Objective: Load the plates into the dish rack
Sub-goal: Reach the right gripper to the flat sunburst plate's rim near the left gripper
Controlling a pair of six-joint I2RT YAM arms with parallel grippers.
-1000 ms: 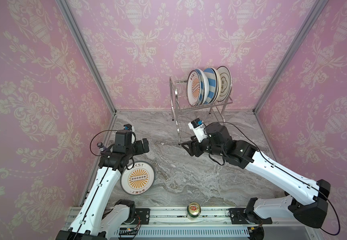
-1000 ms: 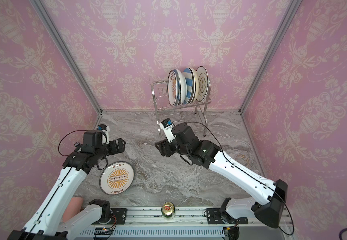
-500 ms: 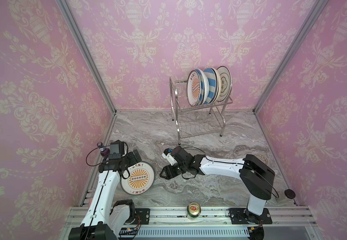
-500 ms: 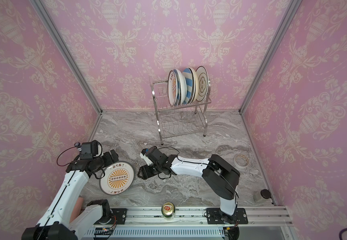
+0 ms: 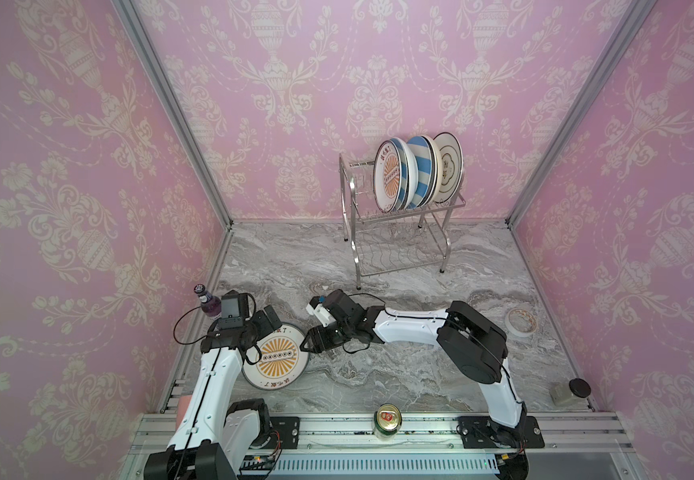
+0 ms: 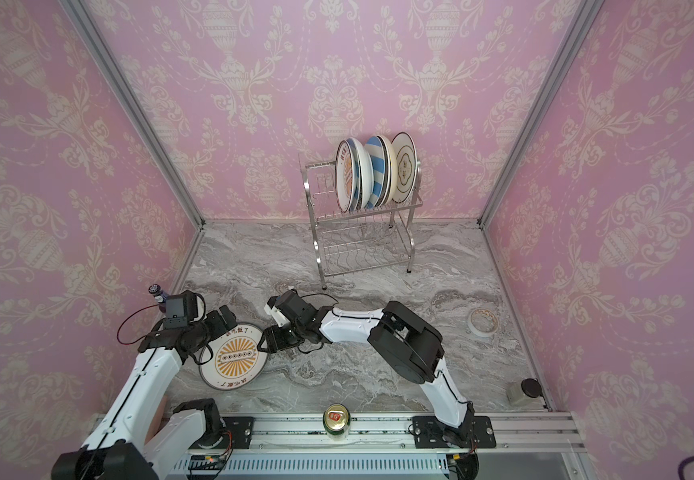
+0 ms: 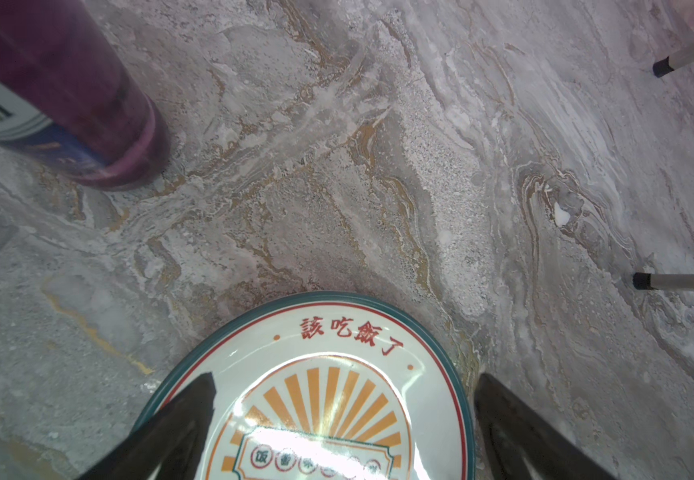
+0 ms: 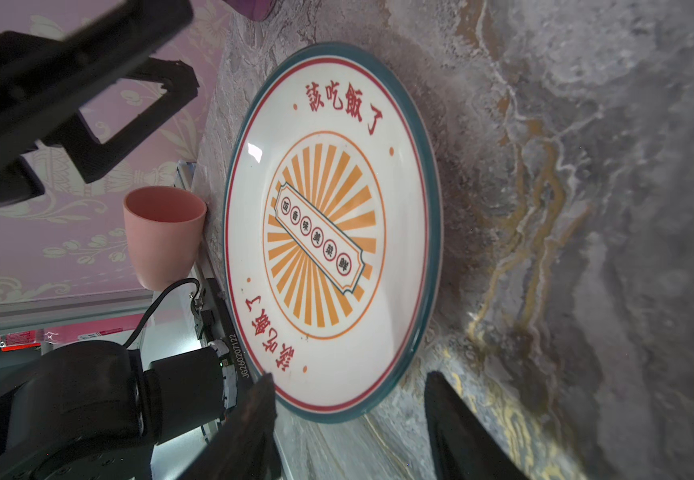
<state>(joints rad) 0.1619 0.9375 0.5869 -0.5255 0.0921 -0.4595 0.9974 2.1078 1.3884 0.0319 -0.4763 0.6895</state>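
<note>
Marble tabletop [image 5: 378,374]: grey veined slab. The sunburst plate [image 5: 275,357] [image 6: 234,357] lies flat on it, face up, at the lower left of both top views.
Plate shape: round with a teal rim and orange rays, so it has no long axis. What matters is which stretch of rim faces which arm.
Right gripper [image 5: 308,338] [image 6: 263,338]: reaches across the middle to the plate's right-hand rim, so the plate lies to its left in both top views.
Right jaws: parted, gripping nothing. In the right wrist view [image 8: 349,376] one finger stands over the plate's face and the other sits down at table level, with the near rim in the gap between them.
Left gripper [image 5: 264,332] [image 7: 345,376]: at the plate's upper-left rim, spread wide and holding nothing. In the left wrist view one finger is over the face and the other is outside the rim, over bare marble.
Nearer arm: neither. Both are at the rim on opposite sides, and contact cannot be told.
Dish rack [image 5: 412,211]: right of centre in the upper half of both top views, by the back wall, well apart from the plate.
Racked plates [image 5: 416,172]: stand on edge in the upper tier.
Next move, as a judgement: pinching the rim needs the lower right finger to get under the lip. A flat plate may slide, so the left gripper could brace the far side.
Clutter: a purple bottle [image 5: 206,299] is just beside the left wrist, and a pink cup [image 8: 162,237] is near the plate.
</note>
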